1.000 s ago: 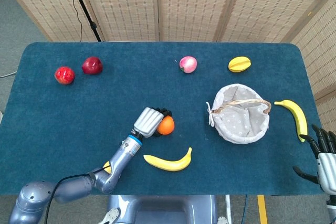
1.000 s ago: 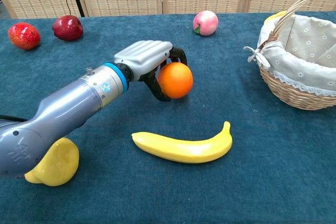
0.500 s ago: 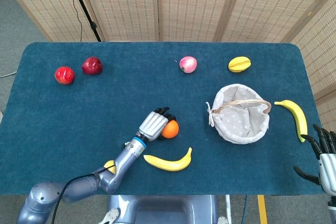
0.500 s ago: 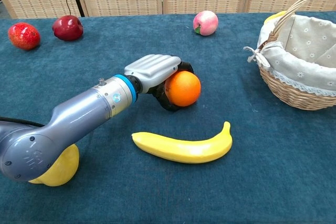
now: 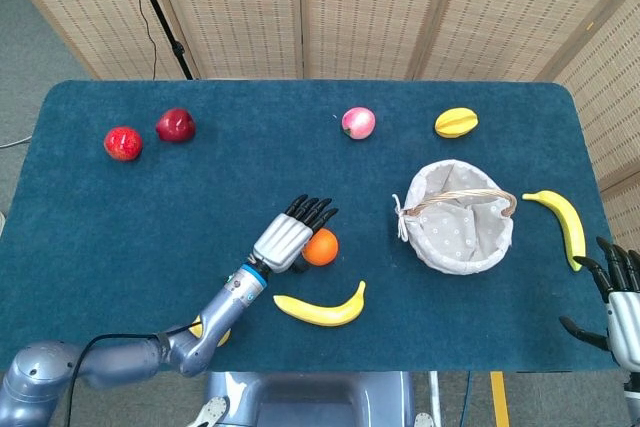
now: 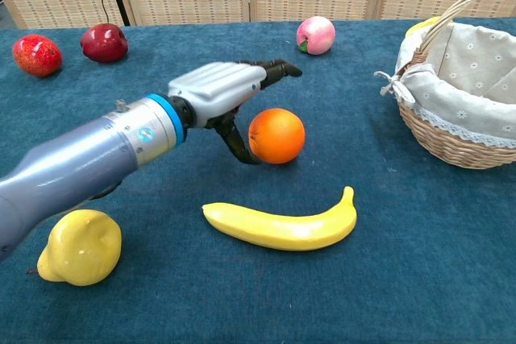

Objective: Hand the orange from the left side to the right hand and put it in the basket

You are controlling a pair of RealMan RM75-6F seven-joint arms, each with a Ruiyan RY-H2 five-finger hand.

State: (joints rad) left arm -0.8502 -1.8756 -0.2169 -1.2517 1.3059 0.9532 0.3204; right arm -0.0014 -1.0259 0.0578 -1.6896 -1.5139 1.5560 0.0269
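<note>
I see the left hand point(image 6: 219, 89) released: its fingers point(image 6: 274, 68) are stretched out flat and apart above the orange point(image 6: 276, 135), and the thumb hangs down just beside the orange's near-left flank. I cannot tell whether the thumb tip touches the fruit. Nothing is grasped.

The orange sits on the blue table point(image 5: 120, 217) near the centre. In the head view the orange point(image 5: 320, 246) lies at 4 o'clock from the left hand point(image 5: 285, 239). A banana point(image 5: 322, 308) lies at 6 o'clock from the orange, apart from it. The basket point(image 5: 458, 232), lined with pale cloth, stands at 3 o'clock from the orange, well apart.

I see the right hand point(image 5: 618, 309) at the lower right edge of the head view, off the table's corner, fingers spread and holding nothing. A second banana point(image 5: 563, 224) lies between that hand and the basket, just beside the basket.

At 8 o'clock from the orange, a yellow fruit point(image 6: 79, 247) rests near the table's front edge beside the left forearm. Along the far side lie two red fruits point(image 5: 147, 134) at 10 o'clock, a peach point(image 5: 358, 123) at 12 o'clock and a yellow star-shaped fruit point(image 5: 456, 123) at 1 o'clock.
</note>
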